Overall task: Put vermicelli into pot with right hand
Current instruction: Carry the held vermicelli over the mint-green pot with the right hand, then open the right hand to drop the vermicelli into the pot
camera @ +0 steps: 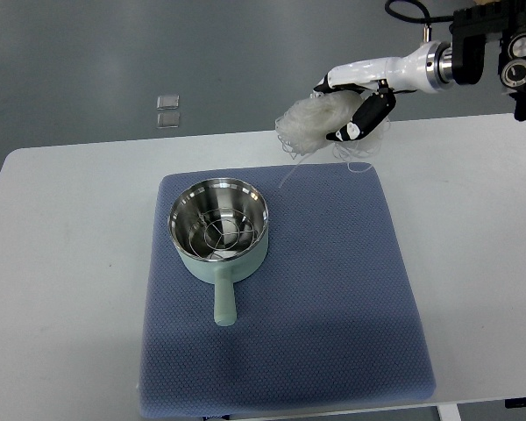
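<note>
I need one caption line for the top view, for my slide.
Right robot hand holds vermicelli above the mat's far edge; pot waits.

A lab-like test space: bare white table (473,228), plain grey floor (114,61), blue mat (333,307).

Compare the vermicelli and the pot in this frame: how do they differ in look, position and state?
The vermicelli is a loose, whitish, translucent tangle; the pot is rigid, with a shiny metal inside and a pale green outside and handle. The vermicelli is gripped by the right hand over the far edge of the blue mat; the pot stands on that mat, untouched. Neither is touching the other.
</note>
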`<state>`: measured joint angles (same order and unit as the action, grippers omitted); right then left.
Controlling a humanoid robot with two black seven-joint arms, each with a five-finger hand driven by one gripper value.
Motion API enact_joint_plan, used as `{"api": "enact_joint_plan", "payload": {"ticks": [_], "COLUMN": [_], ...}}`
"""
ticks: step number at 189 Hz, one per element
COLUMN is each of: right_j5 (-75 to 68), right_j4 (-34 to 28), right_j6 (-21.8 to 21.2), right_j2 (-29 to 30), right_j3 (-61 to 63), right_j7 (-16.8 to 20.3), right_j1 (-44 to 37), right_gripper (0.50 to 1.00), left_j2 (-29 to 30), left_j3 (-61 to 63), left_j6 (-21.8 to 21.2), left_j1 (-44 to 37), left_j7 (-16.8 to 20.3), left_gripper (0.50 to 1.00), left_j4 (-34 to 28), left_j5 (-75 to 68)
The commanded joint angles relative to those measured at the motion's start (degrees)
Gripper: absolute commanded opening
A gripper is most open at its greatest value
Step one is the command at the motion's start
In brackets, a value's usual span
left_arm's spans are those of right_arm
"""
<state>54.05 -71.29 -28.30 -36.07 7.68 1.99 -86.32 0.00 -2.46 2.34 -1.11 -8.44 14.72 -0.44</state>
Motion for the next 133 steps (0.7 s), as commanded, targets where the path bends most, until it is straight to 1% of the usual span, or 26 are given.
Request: {"api": "enact_joint_plan", "payload": {"ticks": [1, 18, 33, 64, 77, 116, 133], "right_j5": [-3.1, -3.4, -3.3, -3.0, -2.5, -1.1, 0.0], "right_j4": [0.5, 1.5, 4.6, 10.6, 13.4, 18.8, 20.2], "right_j6": [0.0, 0.7, 1.5, 2.9, 3.4, 3.9, 6.1], "right_j2": [3.6, 8.1, 13.2, 21.7, 25.4, 31.7, 33.8], "right_j3": [-2.7, -5.3, -6.2, -7.4, -7.6, -7.4, -7.4], "right_j7": [0.0, 0.0, 0.0, 0.0, 0.0, -0.1, -0.1], "right_j1": [-4.8, -6.3, -6.2, -5.3, -3.7, 1.7, 4.2], "right_gripper": [0.5, 0.5, 0.5, 0.5, 0.5, 0.5, 0.5], "left_j2": [0.0, 0.0, 0.0, 0.0, 0.0, 0.0, 0.0], "left_j3": [0.0, 0.0, 0.0, -0.1, -0.1, 0.0, 0.0], "left_j6": [0.0, 0.0, 0.0, 0.0, 0.0, -0.1, 0.0], "left_j1": [0.0, 0.0, 0.1, 0.0, 0.0, 0.0, 0.0], "left_j7": [0.0, 0.0, 0.0, 0.0, 0.0, 0.0, 0.0], "left_gripper": [1.0, 1.0, 1.0, 1.0, 1.0, 1.0, 1.0], "left_j4": [-0.1, -0.4, -0.3, 0.0, 0.0, -0.4, -0.4], "left_j5": [0.0, 0.0, 0.0, 0.0, 0.0, 0.0, 0.0]}}
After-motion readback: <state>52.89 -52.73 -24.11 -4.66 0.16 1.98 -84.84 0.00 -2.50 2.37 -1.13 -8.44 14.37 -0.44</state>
